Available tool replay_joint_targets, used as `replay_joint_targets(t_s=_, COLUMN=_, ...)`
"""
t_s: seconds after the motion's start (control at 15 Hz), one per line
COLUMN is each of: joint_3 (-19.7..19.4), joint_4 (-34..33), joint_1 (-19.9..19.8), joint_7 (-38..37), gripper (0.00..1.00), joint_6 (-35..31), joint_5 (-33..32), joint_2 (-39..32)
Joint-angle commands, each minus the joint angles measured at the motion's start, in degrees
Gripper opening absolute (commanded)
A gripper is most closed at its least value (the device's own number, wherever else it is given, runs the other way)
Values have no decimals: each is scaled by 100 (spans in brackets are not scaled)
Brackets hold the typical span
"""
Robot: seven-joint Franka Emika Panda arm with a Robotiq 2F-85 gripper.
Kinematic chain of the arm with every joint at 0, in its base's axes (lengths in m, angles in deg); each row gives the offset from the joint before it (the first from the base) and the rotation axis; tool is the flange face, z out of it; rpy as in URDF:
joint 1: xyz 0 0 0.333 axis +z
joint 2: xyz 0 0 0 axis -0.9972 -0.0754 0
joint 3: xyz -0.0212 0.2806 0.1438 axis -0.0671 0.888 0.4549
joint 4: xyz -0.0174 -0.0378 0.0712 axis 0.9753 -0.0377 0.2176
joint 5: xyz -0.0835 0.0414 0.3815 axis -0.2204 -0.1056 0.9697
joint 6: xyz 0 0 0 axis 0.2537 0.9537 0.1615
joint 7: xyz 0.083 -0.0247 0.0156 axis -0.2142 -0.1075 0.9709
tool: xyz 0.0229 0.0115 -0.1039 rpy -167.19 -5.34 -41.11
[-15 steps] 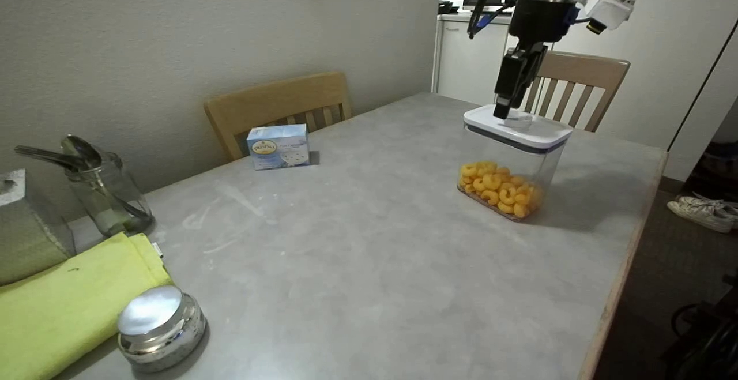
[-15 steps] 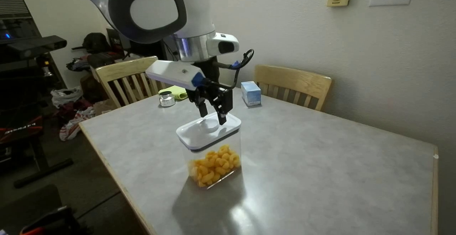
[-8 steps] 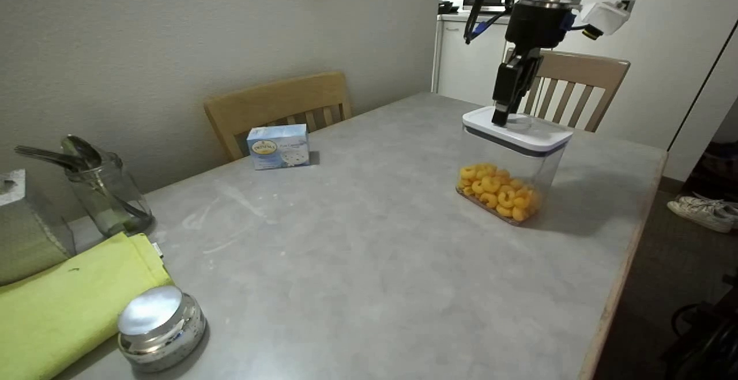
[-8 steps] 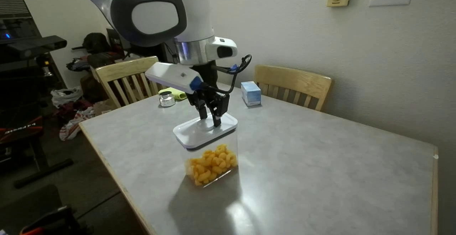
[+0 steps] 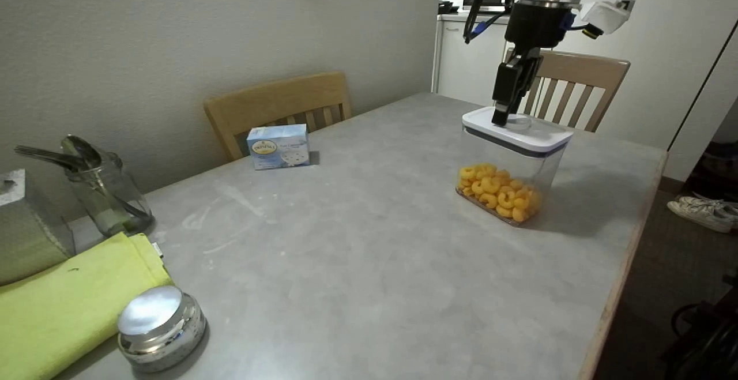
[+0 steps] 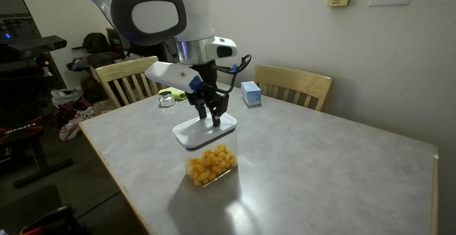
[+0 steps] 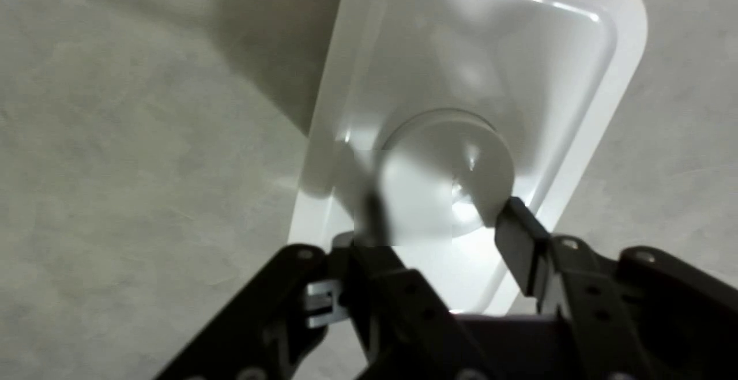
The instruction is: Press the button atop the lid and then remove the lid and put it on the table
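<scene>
The white lid [image 6: 187,136] sits flat on a clear container [image 6: 211,162] of orange rings, on the grey table [image 6: 320,156]. It also shows in an exterior view [image 5: 545,139] and the wrist view [image 7: 559,63]. The button [image 7: 441,138] is a round white raised knob at the lid's centre, partly hidden in both exterior views [image 6: 204,125]. My gripper [image 6: 209,121] points down over the lid, one finger on each side of the button. Its jaws are closed in to the button's width. The wrist view [image 7: 444,210] is blurred at the left fingertip, so contact there is hard to see.
A blue tea box [image 5: 278,147], a jar of cutlery [image 5: 109,195], a yellow cloth [image 5: 86,299] and a shiny metal tin [image 5: 161,328] stand on the table. Wooden chairs [image 6: 292,85] stand at its sides. The table's edge [image 5: 628,276] runs near the container.
My gripper has come down onto the lid and its fingers have closed in around the button. The container has shifted slightly. Almost nothing differs in the last half second.
</scene>
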Motion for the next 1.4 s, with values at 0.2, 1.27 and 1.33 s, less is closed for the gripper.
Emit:
replay_joint_targets(t_s=0.2, joint_3=24, joint_4=-67, joint_1=-40, joint_7=-170, gripper=65, joint_6=256, joint_5=-92, joint_2=-68)
replay_joint_targets(t_s=1.27, joint_3=20, joint_4=-145, joint_1=204, joint_7=-1983, gripper=29, joint_6=1082, joint_5=-572, joint_2=126)
replay_joint_targets(t_s=1.33, joint_3=16, joint_4=-156, joint_1=217, joint_7=-2047, gripper=29, joint_6=1098, joint_5=-609, joint_2=126)
